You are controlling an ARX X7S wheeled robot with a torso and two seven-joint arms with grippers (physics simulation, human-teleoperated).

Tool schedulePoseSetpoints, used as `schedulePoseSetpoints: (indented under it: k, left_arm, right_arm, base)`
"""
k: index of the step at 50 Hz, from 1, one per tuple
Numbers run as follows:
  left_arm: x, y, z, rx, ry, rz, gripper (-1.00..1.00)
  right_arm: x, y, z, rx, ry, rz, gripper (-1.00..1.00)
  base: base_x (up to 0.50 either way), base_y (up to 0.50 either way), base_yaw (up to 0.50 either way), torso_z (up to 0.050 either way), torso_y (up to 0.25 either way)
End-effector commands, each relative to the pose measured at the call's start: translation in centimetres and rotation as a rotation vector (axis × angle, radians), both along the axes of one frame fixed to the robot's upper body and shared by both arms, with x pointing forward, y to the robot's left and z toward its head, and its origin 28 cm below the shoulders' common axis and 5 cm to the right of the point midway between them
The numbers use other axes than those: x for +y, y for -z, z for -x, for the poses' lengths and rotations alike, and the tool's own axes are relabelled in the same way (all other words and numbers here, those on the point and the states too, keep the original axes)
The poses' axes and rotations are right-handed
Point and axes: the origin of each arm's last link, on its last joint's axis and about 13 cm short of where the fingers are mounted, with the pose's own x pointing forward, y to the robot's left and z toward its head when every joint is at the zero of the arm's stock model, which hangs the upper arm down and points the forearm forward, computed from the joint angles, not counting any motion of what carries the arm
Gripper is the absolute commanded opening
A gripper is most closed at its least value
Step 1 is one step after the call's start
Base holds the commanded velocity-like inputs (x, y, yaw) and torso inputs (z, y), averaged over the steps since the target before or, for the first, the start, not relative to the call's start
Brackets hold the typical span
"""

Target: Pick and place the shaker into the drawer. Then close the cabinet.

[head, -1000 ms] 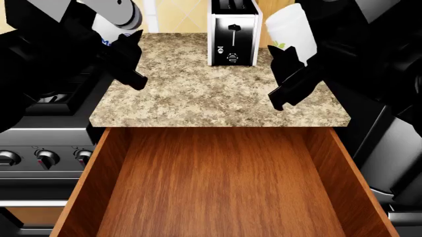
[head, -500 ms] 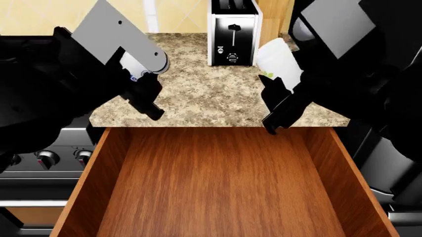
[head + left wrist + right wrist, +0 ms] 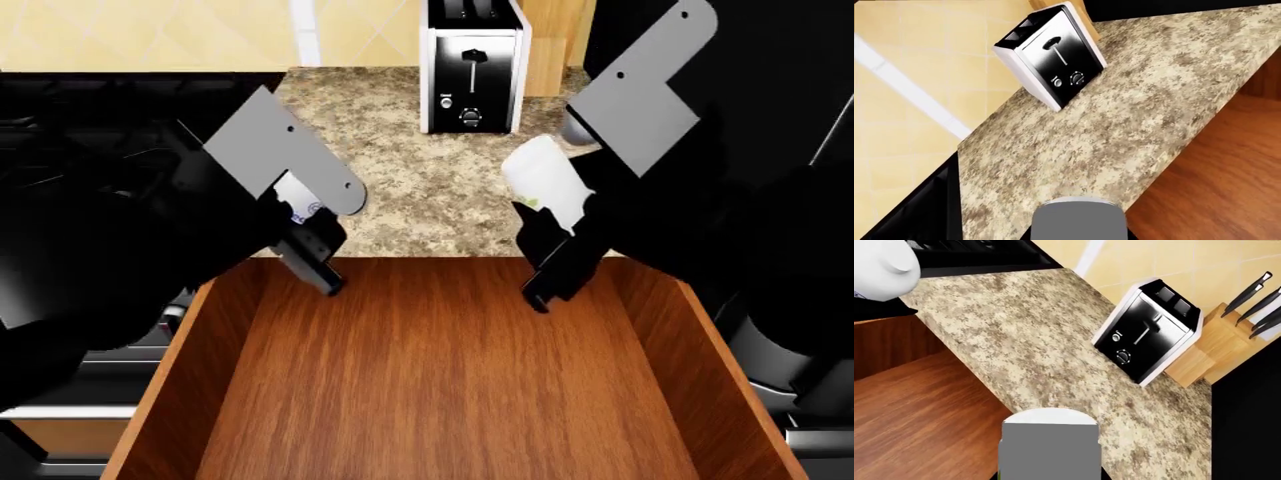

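Note:
The shaker [image 3: 545, 180] is white with a small green mark. It sits tilted at the base of my right gripper [image 3: 538, 295], over the back edge of the drawer [image 3: 441, 400]. In the right wrist view only its white top [image 3: 1047, 414] shows, behind a grey plate that hides the jaws. The drawer is wide, reddish-brown wood, pulled out, with a bare floor. My left gripper [image 3: 324, 280] hangs over the drawer's back left. It holds a small white object with a blue mark [image 3: 307, 205]. A grey plate hides its jaws in the left wrist view.
The speckled counter [image 3: 427, 190] lies behind the drawer. A chrome toaster [image 3: 470, 70] stands at its back, with a wooden knife block [image 3: 1214, 340] beside it. A black stove [image 3: 147, 330] with knobs is to the left. A dark appliance stands on the right.
Both arms have come down and toward me, from over the counter to over the drawer's back edge. The shaker has travelled with the right gripper. The drawer has not moved.

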Motion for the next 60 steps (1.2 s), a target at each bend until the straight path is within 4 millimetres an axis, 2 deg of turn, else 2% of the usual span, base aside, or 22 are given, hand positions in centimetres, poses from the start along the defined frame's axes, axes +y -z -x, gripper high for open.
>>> schedulePoseSetpoints:
  k: [1, 34, 46, 60]
  left_arm:
    - [-0.1, 1.9, 0.1, 0.036, 0.001, -0.029, -1.0]
    - [-1.0, 6.2, -0.3, 0.136, 0.037, -0.055, -1.0]
    - [-1.1, 8.2, -0.4, 0.183, 0.038, -0.074, -1.0]
    - [-1.4, 9.6, -0.5, 0.212, 0.042, -0.079, -1.0]
  right_arm:
    - [-0.1, 1.2, -0.2, 0.024, 0.003, 0.025, -1.0]
    - [0.8, 6.6, -1.1, 0.181, -0.059, 0.051, -1.0]
    - [0.3, 7.8, -1.7, 0.202, -0.042, 0.048, -1.0]
    - [0.0, 9.7, -2.2, 0.241, -0.027, 0.055, -1.0]
  base:
    - [0.0, 0.0, 0.0, 0.0, 0.0]
    - [0.0, 0.0, 0.0, 0.0, 0.0]
    - [0.0, 0.0, 0.0, 0.0, 0.001]
    - [0.0, 0.0, 0.0, 0.001, 0.001]
